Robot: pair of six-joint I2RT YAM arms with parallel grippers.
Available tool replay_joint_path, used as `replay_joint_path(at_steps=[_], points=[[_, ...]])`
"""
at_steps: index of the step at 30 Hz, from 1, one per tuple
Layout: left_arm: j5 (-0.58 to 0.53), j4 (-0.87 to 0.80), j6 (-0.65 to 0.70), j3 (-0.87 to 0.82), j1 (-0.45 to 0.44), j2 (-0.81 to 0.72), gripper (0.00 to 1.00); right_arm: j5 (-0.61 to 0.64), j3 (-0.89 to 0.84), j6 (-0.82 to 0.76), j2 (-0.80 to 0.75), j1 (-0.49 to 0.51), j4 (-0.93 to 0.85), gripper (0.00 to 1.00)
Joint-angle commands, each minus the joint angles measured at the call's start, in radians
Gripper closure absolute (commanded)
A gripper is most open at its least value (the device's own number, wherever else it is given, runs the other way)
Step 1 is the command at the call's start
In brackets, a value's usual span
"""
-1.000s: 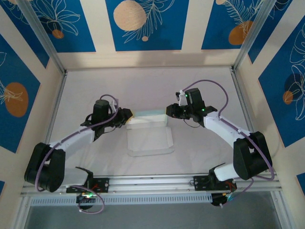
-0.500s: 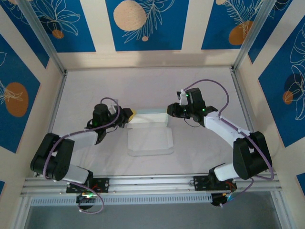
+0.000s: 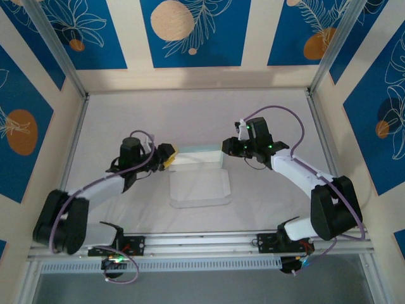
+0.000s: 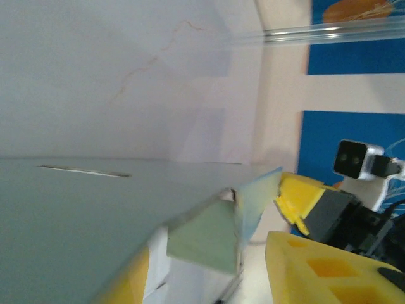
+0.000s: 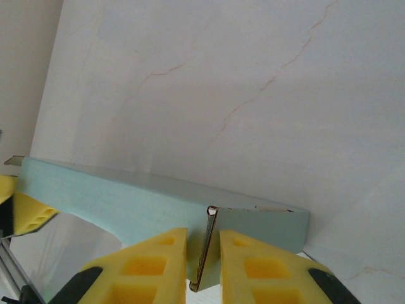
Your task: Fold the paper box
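The paper box (image 3: 199, 187) lies mid-table, its white panel flat and a mint-green wall (image 3: 197, 156) raised along the far side. My right gripper (image 3: 223, 149) is shut on the wall's right end. In the right wrist view its fingers (image 5: 149, 266) pinch a doubled card edge of the paper box (image 5: 126, 202). My left gripper (image 3: 168, 156) stands at the wall's left end. In the left wrist view it is open (image 4: 209, 256), with a green end flap (image 4: 205, 237) loose between the yellow fingers (image 4: 310, 272). The big grey-green panel (image 4: 95, 209) hides the left finger's tip.
Aluminium rails (image 3: 76, 133) edge the white table (image 3: 190, 117) on the left, right and front. The arm bases sit on the near rail (image 3: 202, 244). Blue and cream patterned walls (image 3: 196, 38) close the back and sides.
My left gripper has opened and let go of the box's left end, staying beside it while its arm shifted. The right gripper keeps its grip and has not moved.
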Motion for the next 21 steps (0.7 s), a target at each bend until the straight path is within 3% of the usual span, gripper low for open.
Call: replay_joint_path(at_steps=[1, 5, 8, 11, 14, 21], points=[[-0.086, -0.42, 0.277, 0.122, 0.012, -0.138, 0.48, 0.033, -0.012, -0.014, -0.013, 0.007, -0.078, 0.8], [-0.264, -0.7, 0.41, 0.206, 0.014, -0.257, 0.47, 0.04, -0.01, -0.017, -0.011, 0.011, -0.081, 0.8], [-0.345, -0.786, 0.414, 0.186, 0.014, -0.292, 0.58, 0.044, -0.011, -0.017, -0.008, 0.014, -0.079, 0.8], [-0.321, -0.737, 0.365, 0.089, 0.008, -0.289, 0.74, 0.047, -0.011, -0.017, -0.008, 0.017, -0.079, 0.8], [-0.345, -0.667, 0.351, 0.02, -0.009, -0.257, 0.84, 0.046, -0.008, -0.022, -0.006, 0.018, -0.084, 0.8], [-0.456, -0.534, 0.345, 0.033, -0.081, -0.096, 0.79, 0.063, 0.004, -0.036, 0.004, 0.031, -0.104, 0.8]])
